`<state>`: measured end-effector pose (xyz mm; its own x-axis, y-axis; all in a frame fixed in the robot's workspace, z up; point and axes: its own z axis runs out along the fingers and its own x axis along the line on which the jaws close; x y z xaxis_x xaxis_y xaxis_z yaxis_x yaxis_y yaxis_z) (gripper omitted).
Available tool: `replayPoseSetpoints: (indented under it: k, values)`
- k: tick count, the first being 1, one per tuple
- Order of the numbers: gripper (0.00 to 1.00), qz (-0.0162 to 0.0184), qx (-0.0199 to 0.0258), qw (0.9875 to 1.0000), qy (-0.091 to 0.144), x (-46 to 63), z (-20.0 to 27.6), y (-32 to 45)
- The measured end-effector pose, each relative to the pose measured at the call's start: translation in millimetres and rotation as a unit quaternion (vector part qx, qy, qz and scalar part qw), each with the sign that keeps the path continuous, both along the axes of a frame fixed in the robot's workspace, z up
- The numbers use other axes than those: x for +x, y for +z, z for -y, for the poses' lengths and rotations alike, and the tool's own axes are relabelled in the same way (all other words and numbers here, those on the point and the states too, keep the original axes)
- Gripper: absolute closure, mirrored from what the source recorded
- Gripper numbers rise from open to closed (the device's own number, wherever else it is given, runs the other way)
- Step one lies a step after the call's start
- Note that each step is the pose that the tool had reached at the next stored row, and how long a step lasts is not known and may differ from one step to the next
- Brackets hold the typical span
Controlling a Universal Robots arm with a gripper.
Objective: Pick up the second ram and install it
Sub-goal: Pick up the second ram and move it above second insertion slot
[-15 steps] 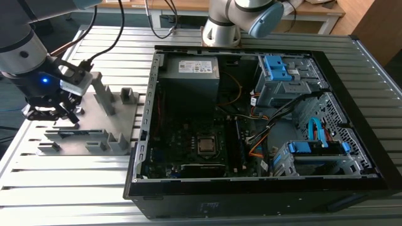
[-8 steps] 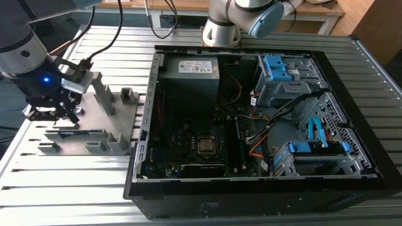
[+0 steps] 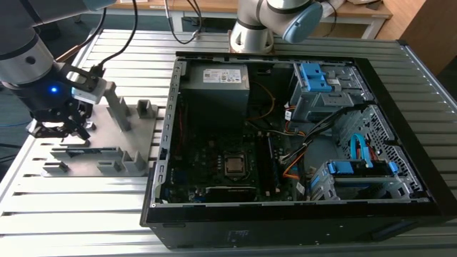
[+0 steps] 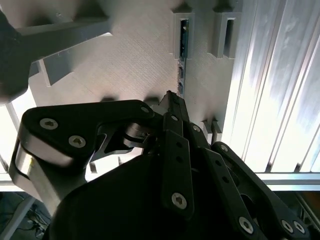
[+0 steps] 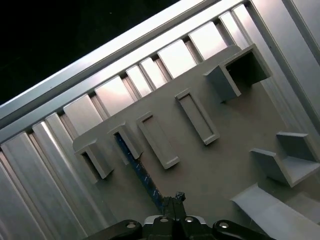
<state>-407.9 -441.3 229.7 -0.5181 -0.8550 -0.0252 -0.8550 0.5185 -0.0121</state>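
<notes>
Gripper (image 3: 68,131) low over grey holder (image 3: 93,160), at the exterior view's left. Fingertips drawn tight together in both wrist views (image 4: 170,96) (image 5: 176,197), right over the middle of ram (image 5: 137,167). Cannot tell whether they actually clamp it.

Ram stands on edge, its far end seated in a slot block of the holder (image 4: 135,55), with a bluish patch showing (image 4: 183,35).

Holder sits on slatted metal table (image 3: 71,214). Open case (image 3: 160,176) just beside it, toward the exterior view's right.

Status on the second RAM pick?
Gripper fingertips drawn tight together at the second ram, mid-length. Cannot tell whether they actually clamp it. Ram seated in the grey holder, not lifted. No obstruction seen.
</notes>
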Motion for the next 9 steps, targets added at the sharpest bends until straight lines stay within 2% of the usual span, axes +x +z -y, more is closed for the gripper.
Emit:
replayPoseSetpoints:
  k: [9]
  values:
    - [0.9, 0.0, 0.0, 0.9995, 0.031, 0.0, 0.0, 0.0]
